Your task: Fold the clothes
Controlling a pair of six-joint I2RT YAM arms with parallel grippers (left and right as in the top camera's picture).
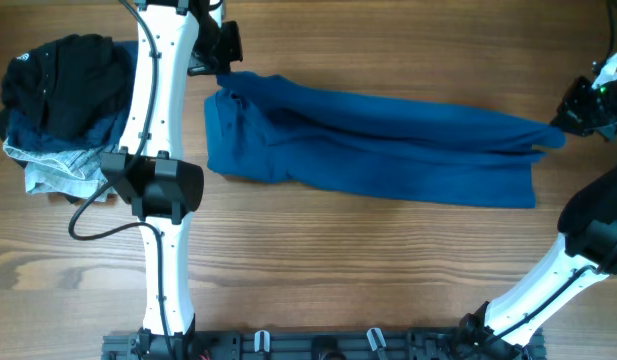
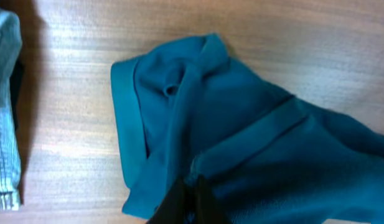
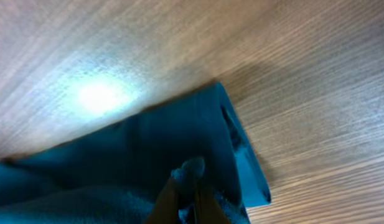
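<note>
Now the shirt [image 1: 368,140] is lying stretched out across the table [image 1: 338,260], held at both ends: the left jaws are clamping its far left corner, and the right jaws are pinching its right end.

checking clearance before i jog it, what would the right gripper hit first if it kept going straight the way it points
The blue garment: the right gripper looks shut on its corner. Just past that edge only the wooden table shows, though depth is hard to judge.
</note>
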